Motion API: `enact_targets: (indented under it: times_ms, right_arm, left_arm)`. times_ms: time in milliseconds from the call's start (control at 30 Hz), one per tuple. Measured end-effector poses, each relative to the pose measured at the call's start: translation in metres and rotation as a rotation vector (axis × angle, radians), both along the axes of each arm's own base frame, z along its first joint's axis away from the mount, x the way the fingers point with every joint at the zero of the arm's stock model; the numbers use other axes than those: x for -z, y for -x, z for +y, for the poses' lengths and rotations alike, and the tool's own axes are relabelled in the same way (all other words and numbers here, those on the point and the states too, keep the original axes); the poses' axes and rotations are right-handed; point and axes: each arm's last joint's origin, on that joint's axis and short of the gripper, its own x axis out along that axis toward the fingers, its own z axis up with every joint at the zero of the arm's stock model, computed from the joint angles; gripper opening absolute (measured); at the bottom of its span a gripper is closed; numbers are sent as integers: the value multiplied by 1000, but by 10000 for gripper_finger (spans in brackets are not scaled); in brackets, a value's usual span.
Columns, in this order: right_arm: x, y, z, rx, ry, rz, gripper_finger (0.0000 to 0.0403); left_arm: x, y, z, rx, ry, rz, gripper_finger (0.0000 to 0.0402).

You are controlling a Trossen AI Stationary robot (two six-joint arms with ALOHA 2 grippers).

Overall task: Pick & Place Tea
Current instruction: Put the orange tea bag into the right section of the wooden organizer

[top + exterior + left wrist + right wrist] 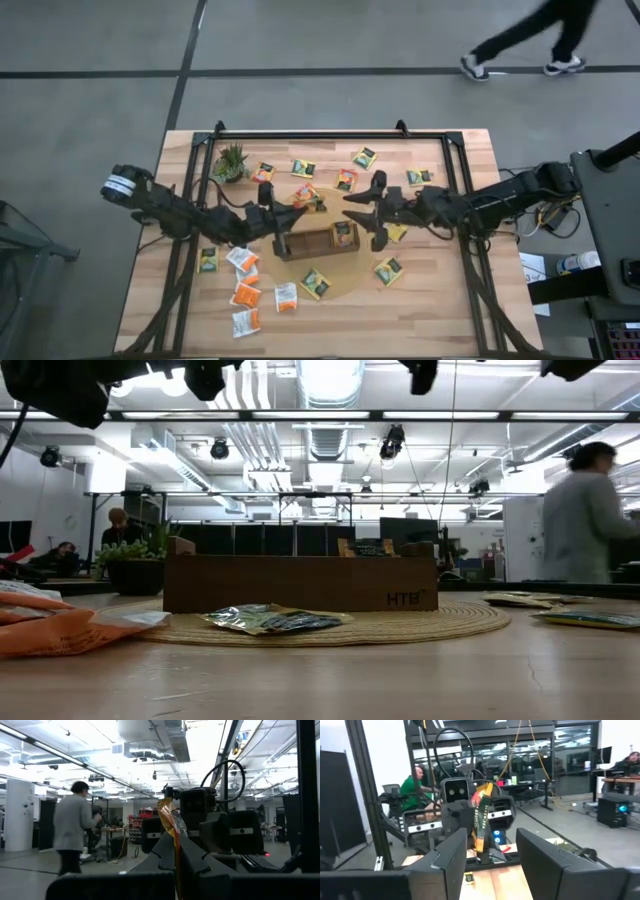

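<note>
My left gripper (296, 208) hangs above the table's middle, shut on an orange and yellow tea sachet (306, 195), which the left wrist view shows edge-on (171, 820). Facing it from the right, my right gripper (372, 210) stands open with nothing between its fingers (497, 857); the held sachet (481, 817) shows beyond them. Below lies the brown divided tray (310, 243), on a round woven mat, with a sachet (343, 233) standing in it. Several more sachets, yellow (303, 167) and orange or white (245, 295), lie flat on the table. My left gripper pinches the sachet between its two fingers, on its end nearest the gripper (175, 844). The fingers come from the table's left, about level and slightly raised. The sachet sticks out beyond the fingertips on edge, lifted clear above the table and tray.
A small potted plant (231, 162) stands at the far left of the table. A flat sachet (275, 619) lies on the mat before the tray (300, 582). A person (530, 40) walks past beyond the table's far side.
</note>
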Motion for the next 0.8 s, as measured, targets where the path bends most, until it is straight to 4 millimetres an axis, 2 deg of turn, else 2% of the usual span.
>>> enact_targets:
  times_ms: [233, 400, 600, 800]
  right_arm:
    - [5, -20, -11, 38, 41, -15, 169]
    - [7, -29, -16, -52, 60, -90, 169]
    - [9, -40, -25, -40, 60, -88, 169]
    - [6, -50, -30, -112, 79, -99, 169]
  left_arm:
    - [-4, 1, 4, -2, -24, -38, 0]
    - [-5, 0, 10, 0, -39, -52, 0]
    - [-5, -2, 19, 11, -63, -62, 0]
    - [-5, -4, 29, 2, -61, -63, 0]
